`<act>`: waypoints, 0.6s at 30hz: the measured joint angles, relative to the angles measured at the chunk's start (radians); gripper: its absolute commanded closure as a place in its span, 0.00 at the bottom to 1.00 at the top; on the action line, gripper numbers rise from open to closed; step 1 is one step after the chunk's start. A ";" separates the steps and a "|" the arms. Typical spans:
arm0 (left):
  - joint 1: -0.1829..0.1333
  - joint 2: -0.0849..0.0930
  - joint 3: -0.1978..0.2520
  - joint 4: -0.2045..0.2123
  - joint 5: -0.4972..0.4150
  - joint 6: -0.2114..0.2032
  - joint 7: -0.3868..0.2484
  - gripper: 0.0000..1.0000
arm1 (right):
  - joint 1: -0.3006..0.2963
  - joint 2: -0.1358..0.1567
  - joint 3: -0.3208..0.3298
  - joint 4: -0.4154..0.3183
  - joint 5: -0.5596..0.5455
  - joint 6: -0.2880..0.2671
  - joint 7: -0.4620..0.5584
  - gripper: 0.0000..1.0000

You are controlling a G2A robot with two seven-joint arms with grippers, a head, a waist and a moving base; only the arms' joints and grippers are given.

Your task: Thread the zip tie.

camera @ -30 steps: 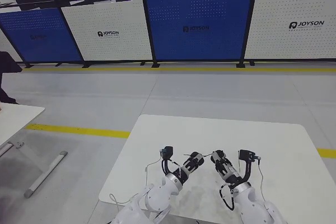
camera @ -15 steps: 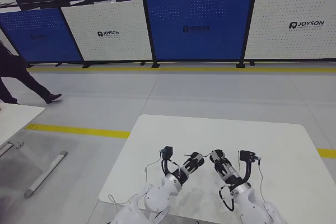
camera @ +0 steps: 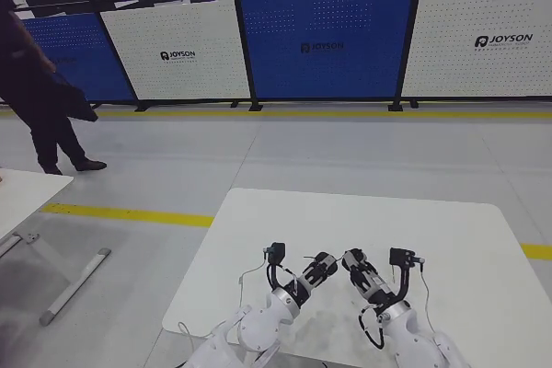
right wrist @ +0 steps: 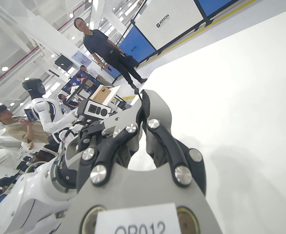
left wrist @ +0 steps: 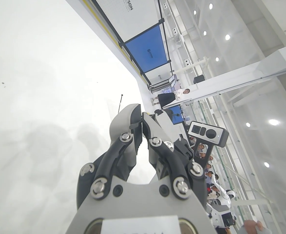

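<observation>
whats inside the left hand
A thin black zip tie pokes out beyond the shut left hand. How much of it lies between the fingers is covered.

White table, grey floor

The table [camera: 368, 216], round-cornered, stands across the yellow floor line [camera: 120, 214]; a few dark specks [left wrist: 3, 83] mark its pale top.

White table [camera: 423, 221], black zip tie [left wrist: 120, 102]

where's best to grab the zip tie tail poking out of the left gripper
Likely the zip tie tail close beyond the shut left gripper, approached from straight ahead of its tips: the strip is thin and straight, least floppy near the clamp.
</observation>
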 measured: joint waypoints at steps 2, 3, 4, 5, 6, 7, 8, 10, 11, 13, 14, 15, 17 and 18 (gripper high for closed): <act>0.000 0.000 0.000 0.000 0.002 0.000 0.001 1.00 | -0.007 0.001 0.007 -0.002 0.006 -0.017 -0.011 1.00; 0.001 0.000 0.000 0.000 0.003 0.000 0.001 1.00 | -0.010 0.002 0.009 -0.002 0.007 -0.022 -0.012 1.00; 0.001 -0.001 0.000 0.000 0.003 -0.001 0.001 1.00 | -0.012 0.002 0.012 -0.002 0.007 -0.024 -0.012 1.00; 0.001 -0.001 0.001 -0.001 0.003 -0.001 0.002 1.00 | -0.013 0.003 0.014 -0.002 0.007 -0.024 -0.011 1.00; 0.001 -0.001 0.001 -0.002 0.003 -0.002 0.002 1.00 | -0.014 0.003 0.015 0.000 0.009 -0.021 -0.007 1.00; 0.001 -0.001 0.001 -0.002 0.003 -0.003 0.003 1.00 | -0.013 0.003 0.017 0.003 0.013 -0.015 0.000 1.00; 0.001 -0.001 0.001 -0.002 0.003 -0.003 0.003 1.00 | -0.011 0.003 0.017 0.005 0.016 -0.011 0.005 1.00; 0.000 -0.002 0.002 -0.001 0.004 -0.003 0.005 1.00 | -0.009 0.002 0.017 0.007 0.022 -0.006 0.012 0.85; -0.001 -0.002 0.002 0.001 0.004 -0.001 0.007 1.00 | -0.007 0.002 0.016 0.008 0.023 -0.004 0.016 0.84; -0.003 -0.003 0.003 0.006 0.004 0.000 0.009 1.00 | -0.005 0.002 0.015 0.009 0.021 0.000 0.017 0.82; -0.004 -0.003 0.003 0.007 0.004 0.001 0.009 1.00 | -0.005 0.002 0.014 0.009 0.019 0.001 0.017 0.84; -0.004 -0.004 0.003 0.009 0.003 0.001 0.009 1.00 | -0.005 0.002 0.014 0.009 0.018 0.002 0.016 0.84; -0.006 -0.004 0.002 0.012 0.002 0.002 0.010 1.00 | -0.005 0.001 0.013 0.009 0.015 0.002 0.012 0.92; -0.006 -0.004 0.001 0.012 0.002 0.003 0.011 1.00 | -0.005 0.001 0.013 0.008 0.014 0.002 0.011 0.96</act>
